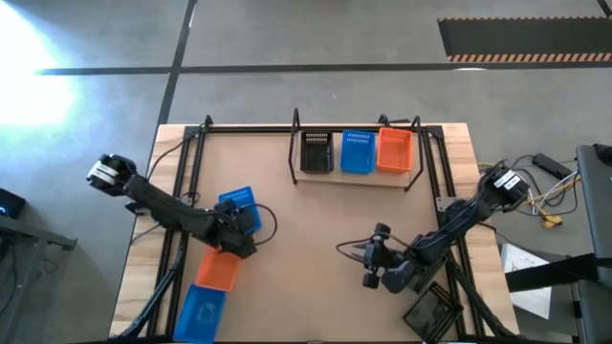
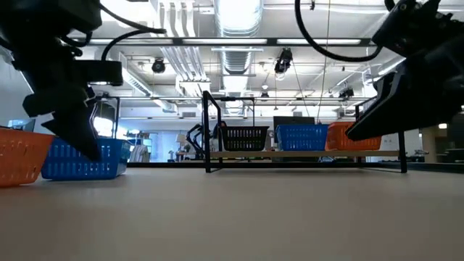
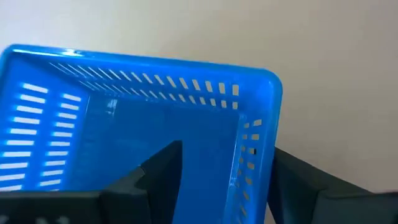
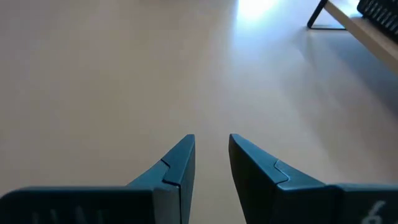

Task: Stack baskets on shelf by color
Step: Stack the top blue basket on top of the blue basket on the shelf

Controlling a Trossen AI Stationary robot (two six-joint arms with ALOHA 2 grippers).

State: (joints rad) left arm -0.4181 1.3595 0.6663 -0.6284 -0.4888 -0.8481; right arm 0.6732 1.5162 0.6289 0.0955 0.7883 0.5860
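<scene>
The shelf [image 1: 356, 178] stands at the table's far middle with a black basket [image 1: 316, 151], a blue basket [image 1: 358, 151] and an orange basket [image 1: 394, 150] side by side on its board. Another blue basket [image 1: 235, 200] stands on the table at the left. My left gripper [image 1: 243, 224] is open at this basket's near end, one finger inside it and one outside. An orange basket [image 1: 218, 270] and a blue basket [image 1: 201, 311] lie near the front left. My right gripper [image 1: 371, 260] hangs over bare table at the right, empty, its fingers a narrow gap apart. My left gripper straddles the blue basket's end wall [image 3: 252, 158], one finger [image 3: 163, 171] inside and the other [image 3: 301, 180] outside, coming slanting down from the left side. The jaws stand apart, and I cannot tell whether either finger touches the wall. The basket stands upright on the table.
A black basket [image 1: 435, 311] lies at the front right corner near the right arm. Black arm frames run along both table sides. The middle of the table [image 1: 316, 239] between the grippers and the shelf is bare wood.
</scene>
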